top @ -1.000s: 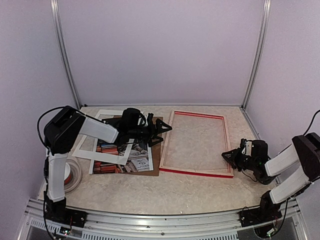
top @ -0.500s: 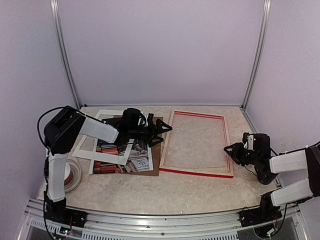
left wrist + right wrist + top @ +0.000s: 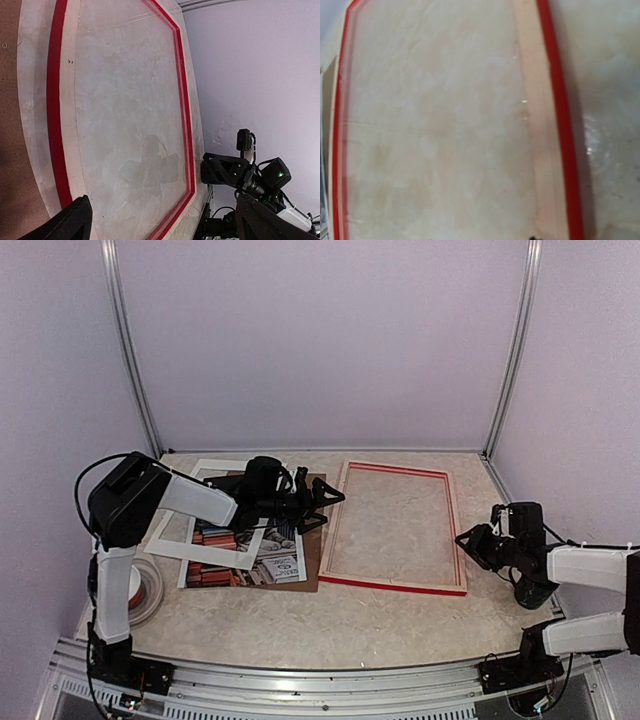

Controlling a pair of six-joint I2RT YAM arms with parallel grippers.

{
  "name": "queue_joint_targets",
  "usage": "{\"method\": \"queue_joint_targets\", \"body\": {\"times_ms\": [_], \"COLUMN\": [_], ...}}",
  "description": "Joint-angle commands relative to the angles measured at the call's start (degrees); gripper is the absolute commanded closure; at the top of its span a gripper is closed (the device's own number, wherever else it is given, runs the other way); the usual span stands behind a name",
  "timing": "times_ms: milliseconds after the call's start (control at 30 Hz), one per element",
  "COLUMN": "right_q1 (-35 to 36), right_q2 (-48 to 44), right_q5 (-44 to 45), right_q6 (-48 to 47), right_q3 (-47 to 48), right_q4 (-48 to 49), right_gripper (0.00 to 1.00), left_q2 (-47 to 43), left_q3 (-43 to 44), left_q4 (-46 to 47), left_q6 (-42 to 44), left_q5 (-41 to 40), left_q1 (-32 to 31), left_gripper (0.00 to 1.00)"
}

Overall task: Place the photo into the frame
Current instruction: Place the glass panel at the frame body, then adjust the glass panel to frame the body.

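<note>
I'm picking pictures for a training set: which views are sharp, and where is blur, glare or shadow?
Right wrist: blurred all over, the frame smeared, small glints on its wood. Left wrist: sharp, a blotchy shadow on the table inside the frame. Top external: sharp, evenly lit, soft shadows.

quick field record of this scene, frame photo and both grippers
frame: lying flat, right of centre, no photo in it
photo: left of frame, on brown board, partly under white mat
left gripper: open, empty, over the board's right edge
right gripper: beside frame's right edge, jaws unclear
task: photo not yet in frame
</note>
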Motion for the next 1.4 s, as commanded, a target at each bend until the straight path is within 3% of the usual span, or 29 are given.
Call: {"method": "queue_joint_targets", "body": {"times_ms": [0, 300, 500, 900, 1367], "right_q1": [-0.35, -0.35, 0.8, 10.48, 14.45], "right_q2": [-3.19, -4.37, -1.59, 8.69, 17.15], "right_q5": [4.09, 6.48, 2.48, 10.06, 15.74], "right_q6": [-1.86, -3.3, -3.6, -3.59, -2.73], "right_q3": [2.29, 5.11, 5.82, 11.87, 16.88], "right_q4": [-6.5, -11.54, -8.81, -13.69, -16.88], "right_gripper": [0.57, 0.4, 0.41, 0.41, 0.4], "left_q2": [0.66, 1.46, 1.93, 2.71, 4.72], "left_q3": [0.51, 1.32, 1.84, 2.28, 2.46], "left_q4": [0.41, 0.15, -0.17, -0.19, -0.26], "left_q6": [0.22, 0.22, 0.36, 0.31, 0.81], "left_q5": [-0.09, 0.09, 0.03, 0.08, -0.67], "left_q1": [-0.55, -1.15, -1.35, -1.35, -1.35], "left_gripper": [0.01, 0.01, 0.01, 0.01, 0.01]}}
